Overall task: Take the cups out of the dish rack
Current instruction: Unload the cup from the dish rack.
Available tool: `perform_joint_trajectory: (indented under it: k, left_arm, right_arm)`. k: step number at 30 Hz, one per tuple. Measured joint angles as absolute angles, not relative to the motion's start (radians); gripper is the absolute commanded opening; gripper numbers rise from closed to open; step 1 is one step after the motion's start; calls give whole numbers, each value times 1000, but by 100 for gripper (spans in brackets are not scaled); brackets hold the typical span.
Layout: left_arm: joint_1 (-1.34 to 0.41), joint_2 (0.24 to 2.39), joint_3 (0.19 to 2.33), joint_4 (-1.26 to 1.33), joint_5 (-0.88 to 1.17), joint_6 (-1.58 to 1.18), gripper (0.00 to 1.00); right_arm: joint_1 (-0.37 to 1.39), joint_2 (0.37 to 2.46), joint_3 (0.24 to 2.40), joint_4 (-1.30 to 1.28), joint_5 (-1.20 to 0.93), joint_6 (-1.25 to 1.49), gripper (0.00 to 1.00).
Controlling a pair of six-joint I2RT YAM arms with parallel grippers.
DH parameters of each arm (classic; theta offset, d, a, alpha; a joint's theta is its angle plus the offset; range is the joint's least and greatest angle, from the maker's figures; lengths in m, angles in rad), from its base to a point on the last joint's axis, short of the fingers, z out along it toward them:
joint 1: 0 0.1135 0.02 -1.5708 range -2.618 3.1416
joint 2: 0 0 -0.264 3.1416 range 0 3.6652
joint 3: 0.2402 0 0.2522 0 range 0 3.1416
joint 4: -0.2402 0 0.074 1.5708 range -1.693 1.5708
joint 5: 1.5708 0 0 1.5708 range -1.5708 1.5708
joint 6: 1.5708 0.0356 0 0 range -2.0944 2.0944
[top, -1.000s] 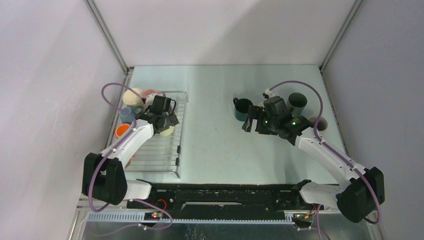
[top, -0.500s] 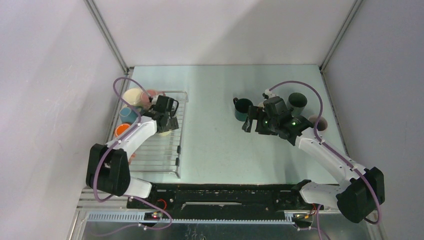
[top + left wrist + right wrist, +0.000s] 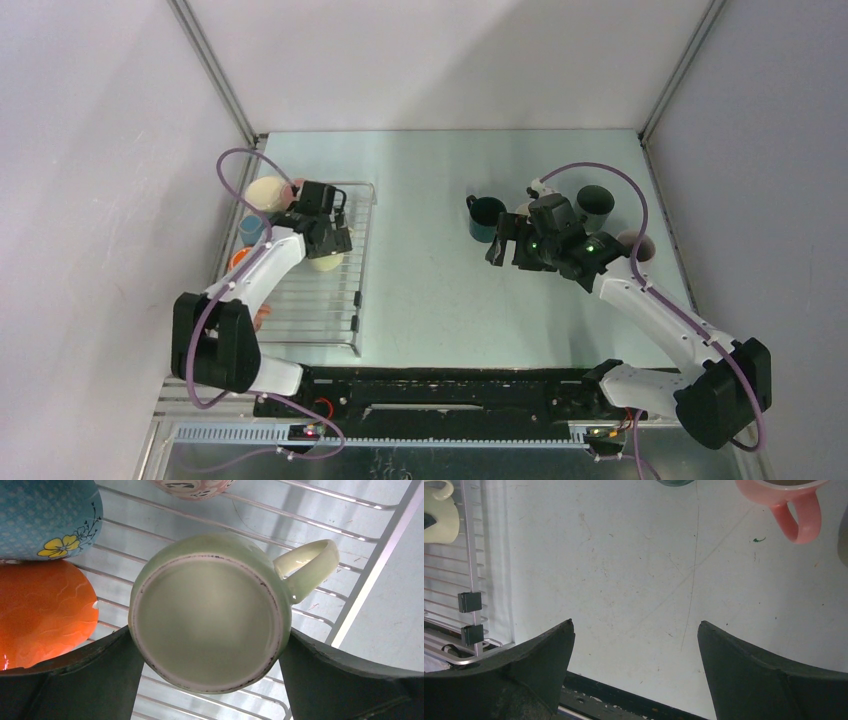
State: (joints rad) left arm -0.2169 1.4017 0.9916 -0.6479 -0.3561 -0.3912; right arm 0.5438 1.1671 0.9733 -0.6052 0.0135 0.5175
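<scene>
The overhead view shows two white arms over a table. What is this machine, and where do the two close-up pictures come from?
These are two robot arms bolted to the near edge of a table. The overhead view comes from a fixed camera above. Each close-up comes from a camera on one wrist. On the left lies a wire dish rack with mugs. The left gripper stands open around an upside-down pale green mug, beside a blue mug and an orange mug. The right gripper is open over bare table, holding nothing. A pink mug and a dark teal mug stand nearby.
</scene>
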Motion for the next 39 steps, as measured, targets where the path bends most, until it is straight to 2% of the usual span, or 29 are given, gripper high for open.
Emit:
perform_joint_trajectory:
  k: [18,36,39]
  left_arm:
    - [-142,1402,1102,-736,-248,-318,100]
    - [-93,1529,1174,-770,-162,-254,100]
    - [-86,1542,1174,-770,-148,-252,94]
  right_arm:
    - [544,1168,973,-611,13,505,100]
    - [545,1182,973,-620,14,495,100]
    - [545,1182,973,-620,16,495,100]
